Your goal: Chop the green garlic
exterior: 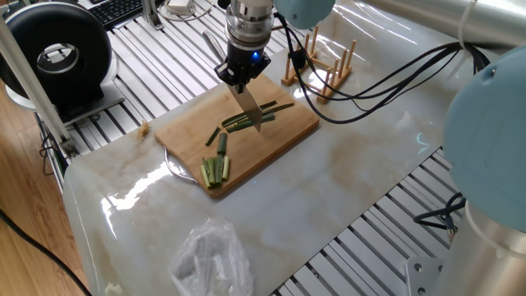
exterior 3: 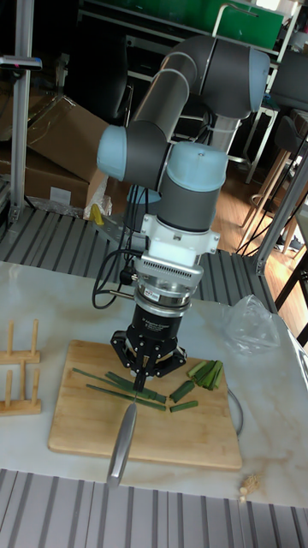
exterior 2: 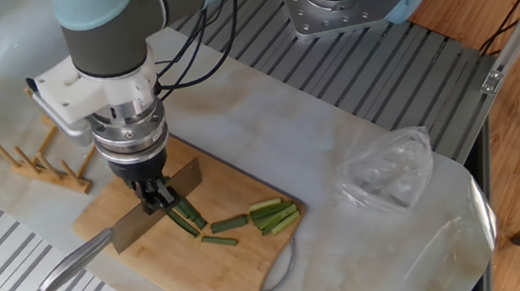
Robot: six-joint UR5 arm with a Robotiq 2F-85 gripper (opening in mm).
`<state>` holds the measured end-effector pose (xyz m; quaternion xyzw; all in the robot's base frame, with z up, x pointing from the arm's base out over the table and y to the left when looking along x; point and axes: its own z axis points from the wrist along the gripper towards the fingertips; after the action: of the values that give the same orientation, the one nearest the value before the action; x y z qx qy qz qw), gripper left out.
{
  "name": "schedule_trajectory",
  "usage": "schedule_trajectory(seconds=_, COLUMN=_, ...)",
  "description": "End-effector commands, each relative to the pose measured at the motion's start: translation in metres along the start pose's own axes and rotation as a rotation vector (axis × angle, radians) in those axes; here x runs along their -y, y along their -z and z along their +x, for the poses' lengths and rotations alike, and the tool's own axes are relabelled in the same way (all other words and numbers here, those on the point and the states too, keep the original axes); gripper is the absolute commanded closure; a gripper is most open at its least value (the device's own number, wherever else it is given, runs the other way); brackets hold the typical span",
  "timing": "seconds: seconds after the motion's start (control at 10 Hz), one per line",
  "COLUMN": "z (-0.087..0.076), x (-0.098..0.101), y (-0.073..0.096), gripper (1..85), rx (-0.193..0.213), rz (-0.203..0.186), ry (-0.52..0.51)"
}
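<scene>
Arm (exterior 3: 192, 103): grey tubular links, pale-blue joint caps. Wrist — white flange over a ribbed silver ring. Gripper (exterior 3: 146, 366): black, three-finger — black cables loop alongside.

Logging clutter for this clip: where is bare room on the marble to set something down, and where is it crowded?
Bare marble lies between the cutting board and the grated table edge at right, and between board and plastic bag. It is crowded on the board: the tool holds the knife over the green garlic, cut pieces near the bag-side corner. The wooden rack fills the far corner.
</scene>
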<state>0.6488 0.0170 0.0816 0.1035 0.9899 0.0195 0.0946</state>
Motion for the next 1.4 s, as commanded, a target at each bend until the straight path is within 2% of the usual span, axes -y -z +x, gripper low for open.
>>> schedule_trajectory(seconds=0.0, z=0.009, x=-0.001, y=-0.003, gripper=84.7, rx=-0.017, rz=-0.001, ry=-0.007)
schedule_trajectory(seconds=0.5, z=0.020, x=0.003, y=-0.002, gripper=84.7, rx=-0.050, rz=0.011, ry=0.000)
schedule_trajectory(seconds=1.3, z=0.022, x=0.004, y=-0.007, gripper=84.7, rx=-0.047, rz=-0.001, ry=0.003)
